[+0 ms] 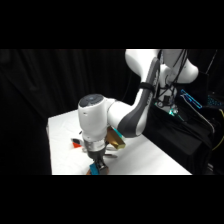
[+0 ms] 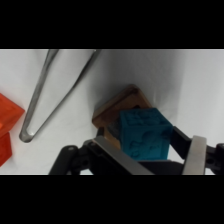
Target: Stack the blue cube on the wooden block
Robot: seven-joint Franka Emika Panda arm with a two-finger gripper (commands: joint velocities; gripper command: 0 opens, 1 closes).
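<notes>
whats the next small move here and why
Probably lower a little more, then release. In the wrist view the gripper has its fingers on either side of the blue cube, which sits over the wooden block but looks tilted and offset toward one corner. I cannot tell if cube and block are touching.

Metal tongs point(image 2: 55, 90) on white table point(image 2: 200, 85); orange cubes point(image 2: 7, 125) at left edge, near tongs' bend.

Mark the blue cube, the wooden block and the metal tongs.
blue cube point(image 2: 145, 135): wrist view, its embossed front face.
wooden block point(image 2: 120, 106): wrist view, its brown upper edge.
metal tongs point(image 2: 37, 102): wrist view, left arm.
</notes>
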